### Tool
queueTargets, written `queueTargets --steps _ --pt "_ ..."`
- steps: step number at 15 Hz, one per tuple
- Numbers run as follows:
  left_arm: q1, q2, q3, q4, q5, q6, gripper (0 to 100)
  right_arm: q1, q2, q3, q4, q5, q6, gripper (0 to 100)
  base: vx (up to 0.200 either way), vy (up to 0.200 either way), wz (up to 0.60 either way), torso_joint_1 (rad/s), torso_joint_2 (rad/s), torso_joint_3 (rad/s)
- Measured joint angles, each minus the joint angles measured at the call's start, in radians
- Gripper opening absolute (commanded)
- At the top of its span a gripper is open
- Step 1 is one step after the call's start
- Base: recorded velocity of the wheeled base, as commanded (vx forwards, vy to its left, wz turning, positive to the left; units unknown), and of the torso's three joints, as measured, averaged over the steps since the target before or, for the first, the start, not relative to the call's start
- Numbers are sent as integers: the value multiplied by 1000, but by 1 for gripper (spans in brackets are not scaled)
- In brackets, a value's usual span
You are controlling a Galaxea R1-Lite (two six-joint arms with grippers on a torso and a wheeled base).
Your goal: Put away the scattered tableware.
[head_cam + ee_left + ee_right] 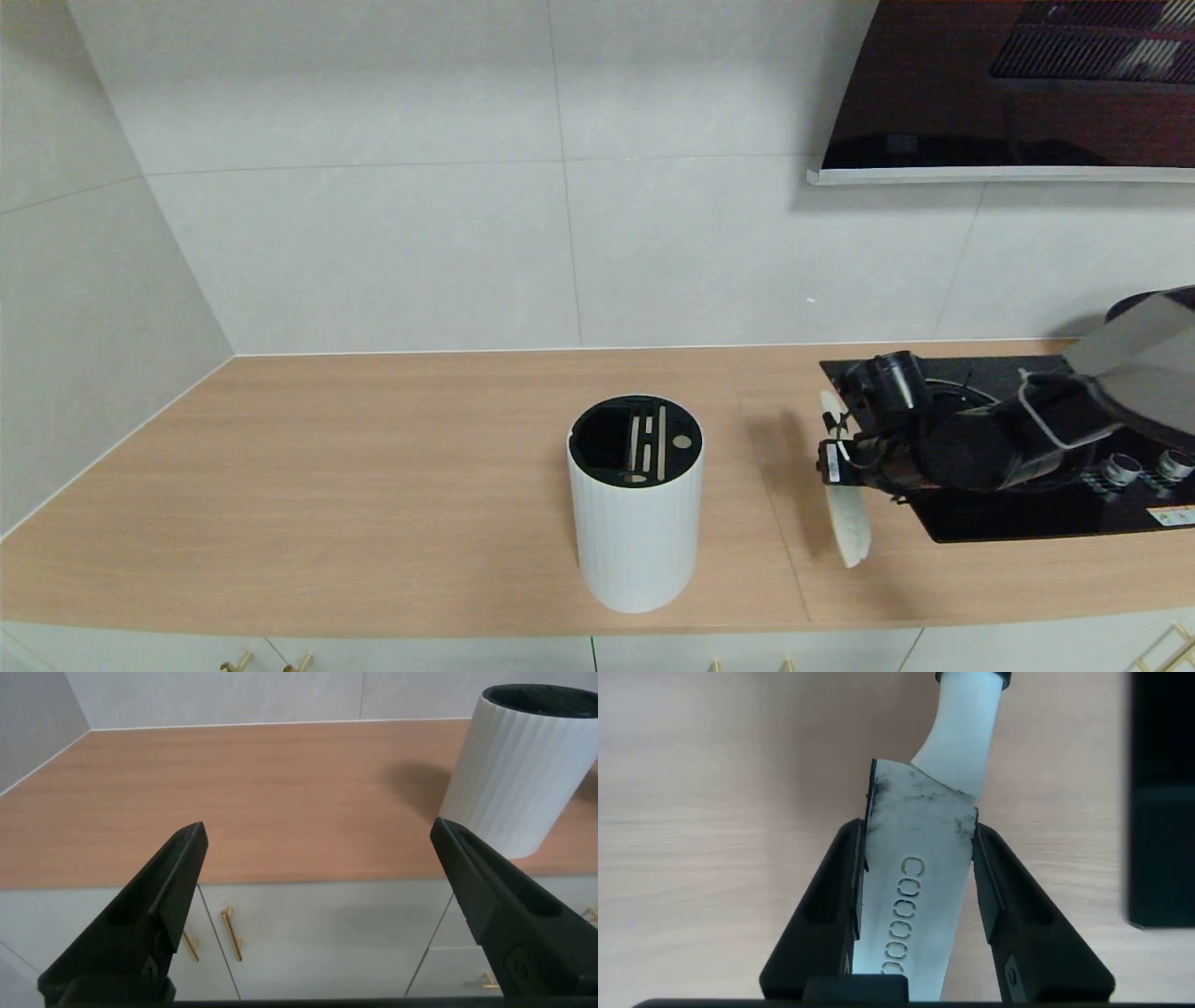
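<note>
Knife [848,523], pale and marbled with a white handle, sits clamped by its blade between the fingers of the right gripper [834,457], over the bench [373,467] at the left edge of the black cooktop [1027,509]. A white ribbed holder [637,504] with a slotted black top stands well apart to its left. The left gripper [318,835] hangs spread wide off the bench's front edge.

A white-handled knife [849,521] with a pale, dark-speckled blade (a row of oval holes running along it) is being held by its blade in the right claw [918,838]. It is sitting right of, and apart from, a white ribbed cylindrical holder [637,523] with a black slotted top, which is standing upright on the wooden bench [373,467].
</note>
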Motion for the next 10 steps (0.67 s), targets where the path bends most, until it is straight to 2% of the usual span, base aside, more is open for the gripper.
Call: queueTargets --steps 2,4,7,10 --pt "0 0 0 -3 -3 9 100 13 -115 31 3 34 -3 0 0 0 0 0 0 0" --pt "0 2 -57 8 -39 4 100 45 -245 53 3 51 -7 0 0 0 0 0 0 0" --pt "-18 92 -245 67 -178 -22 100 143 -379 25 5 54 -8 0 0 0 0 0 0 0" --pt "-51 328 -420 94 -346 -51 100 244 -437 -25 8 53 -8 0 0 0 0 0 0 0"
